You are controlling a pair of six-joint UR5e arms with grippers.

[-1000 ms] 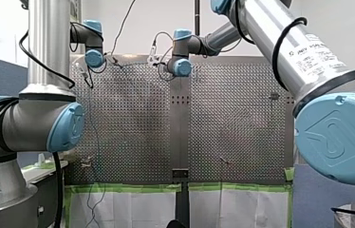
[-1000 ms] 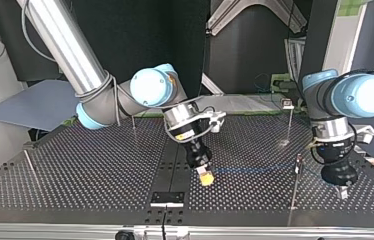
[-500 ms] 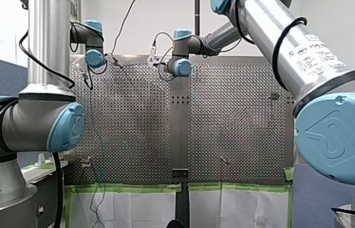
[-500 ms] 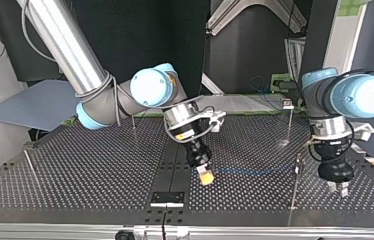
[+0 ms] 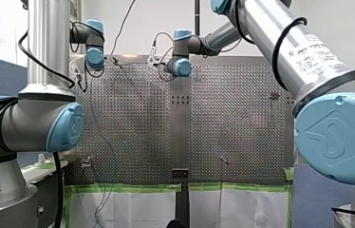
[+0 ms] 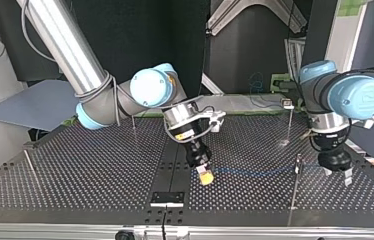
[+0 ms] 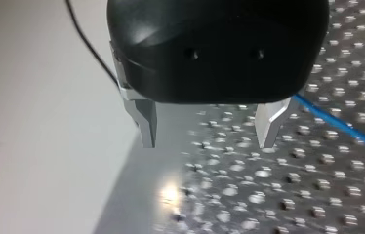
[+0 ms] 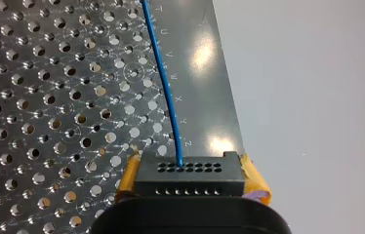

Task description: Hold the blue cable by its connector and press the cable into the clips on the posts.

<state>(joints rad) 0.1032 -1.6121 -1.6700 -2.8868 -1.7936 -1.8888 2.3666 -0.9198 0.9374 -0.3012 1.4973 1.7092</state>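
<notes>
1. The dark perforated metal table (image 6: 75,170) lies bare all round the thin metal post (image 6: 294,190), which stands near the table's front edge in the top view. A second slim post (image 6: 289,125) stands well behind it.
2. My left gripper (image 6: 336,176), black with metal fingers, hangs just beside the thin post, on the side away from the connector. Its jaws are spread wide with nothing between them. In the left wrist view the table's edge runs under one finger (image 7: 146,122).
3. My right gripper (image 6: 205,176) is well apart from the post on its other side. Its yellow pads are clamped on the black rectangular connector (image 8: 190,174), right by the table's lettered edge strip.
4. The thin blue cable (image 6: 255,170) leaves the connector's face and runs almost straight, low over the table. Its long axis points from the connector toward the post.
</notes>
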